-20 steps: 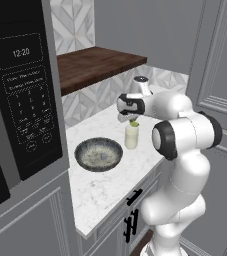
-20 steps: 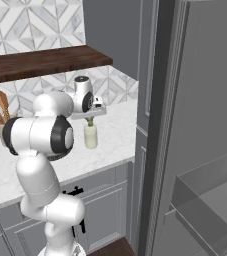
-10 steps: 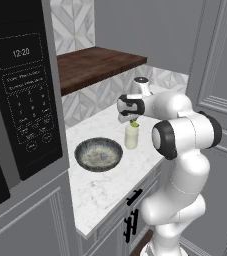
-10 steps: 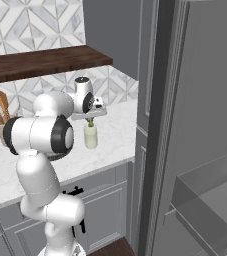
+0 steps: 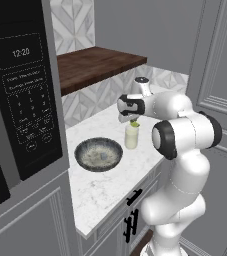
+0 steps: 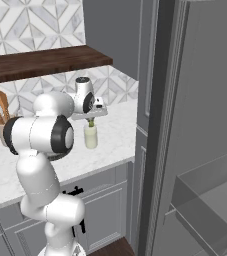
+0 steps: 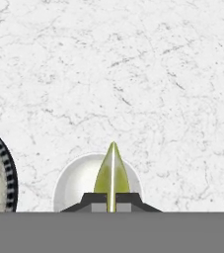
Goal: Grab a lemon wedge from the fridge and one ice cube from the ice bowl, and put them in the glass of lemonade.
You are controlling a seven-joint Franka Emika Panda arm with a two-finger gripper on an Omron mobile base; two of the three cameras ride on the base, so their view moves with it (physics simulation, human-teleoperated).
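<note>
The gripper (image 7: 111,203) is clamped on the lemon wedge (image 7: 111,173) and hangs directly above the glass of lemonade (image 5: 131,136) — the wedge points down over its round mouth. The glass stands upright on the white marble counter (image 5: 105,185), just beside the ice bowl (image 5: 98,154).

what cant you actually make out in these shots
- Ice cubes in the ice bowl: left base view, too small against the mottled inside; hand view cuts the bowl at the edge.
- Gap between lemon wedge and glass of lemonade: hand view looks straight down, so height is unreadable.
- Gripper fingertips: left base view, too small.
- Fridge shelf contents: right base view, cut off.
</note>
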